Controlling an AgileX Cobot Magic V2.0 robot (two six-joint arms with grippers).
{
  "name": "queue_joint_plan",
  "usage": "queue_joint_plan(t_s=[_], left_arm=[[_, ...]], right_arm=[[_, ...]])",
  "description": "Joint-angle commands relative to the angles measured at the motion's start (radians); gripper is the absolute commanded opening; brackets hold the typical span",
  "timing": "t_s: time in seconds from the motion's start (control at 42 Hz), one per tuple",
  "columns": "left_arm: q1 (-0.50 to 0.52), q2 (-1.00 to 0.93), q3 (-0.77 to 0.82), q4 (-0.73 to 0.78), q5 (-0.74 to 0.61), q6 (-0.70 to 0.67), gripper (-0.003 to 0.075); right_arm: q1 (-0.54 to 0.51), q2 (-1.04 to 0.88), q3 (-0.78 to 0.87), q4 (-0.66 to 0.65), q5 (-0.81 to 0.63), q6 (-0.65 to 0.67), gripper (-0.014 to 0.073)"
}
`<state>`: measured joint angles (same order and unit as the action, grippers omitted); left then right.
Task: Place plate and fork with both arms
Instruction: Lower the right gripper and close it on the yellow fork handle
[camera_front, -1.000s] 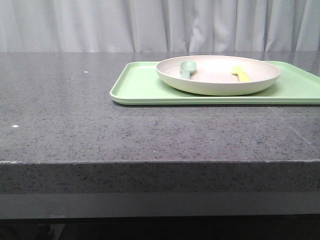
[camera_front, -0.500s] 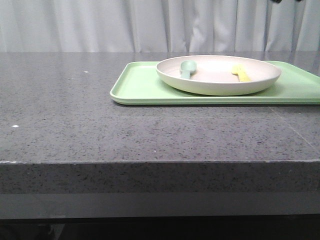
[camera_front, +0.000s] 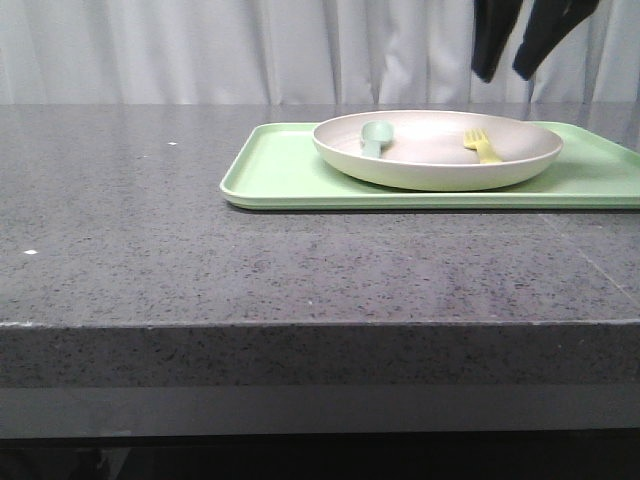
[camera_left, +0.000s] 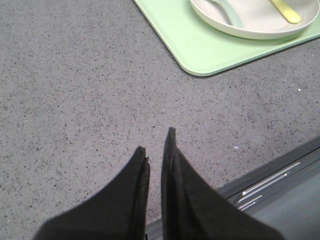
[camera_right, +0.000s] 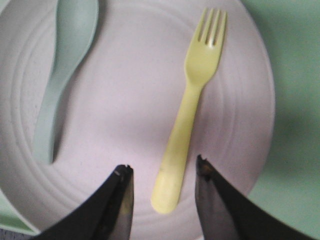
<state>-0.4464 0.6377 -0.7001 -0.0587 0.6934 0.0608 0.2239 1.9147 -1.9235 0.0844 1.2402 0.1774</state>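
Right tool (camera_right: 162, 175) open, hanging over the fork's handle end. Fork (camera_right: 192, 105) lying flat inside the plate (camera_right: 125, 115), beside the teal spoon (camera_right: 62, 65). Best to drop straight down, fingers either side of the handle, and pinch softly. Left tool (camera_left: 156, 145) nearly closed, empty, over bare tabletop (camera_left: 75, 90) away from the plate's green tray (camera_left: 195, 45).

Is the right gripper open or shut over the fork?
Open: the right gripper has its fingers apart, straddling the fork handle without touching it.
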Motion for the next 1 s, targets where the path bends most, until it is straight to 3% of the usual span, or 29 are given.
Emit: queue_joint_plan(t_s=[0.0, 0.262, 0.452, 0.976], left_arm=[[0.002, -0.003, -0.027, -0.002, -0.086, -0.010, 0.0061], [0.002, -0.001, -0.027, -0.002, -0.089, -0.010, 0.0061], [0.002, -0.001, -0.027, -0.002, -0.089, -0.010, 0.0061], [0.002, -0.001, -0.027, -0.002, -0.085, -0.010, 0.0061]], right_arm=[[0.001, 0.005, -0.092, -0.025, 0.088, 0.028, 0.0325], [-0.001, 0.092, -0.149, -0.040, 0.095, 0.091, 0.0324], [-0.001, 0.117, -0.149, -0.043, 0.095, 0.096, 0.0265], [-0.004, 0.160, -0.149, -0.084, 0.096, 0.096, 0.0265]])
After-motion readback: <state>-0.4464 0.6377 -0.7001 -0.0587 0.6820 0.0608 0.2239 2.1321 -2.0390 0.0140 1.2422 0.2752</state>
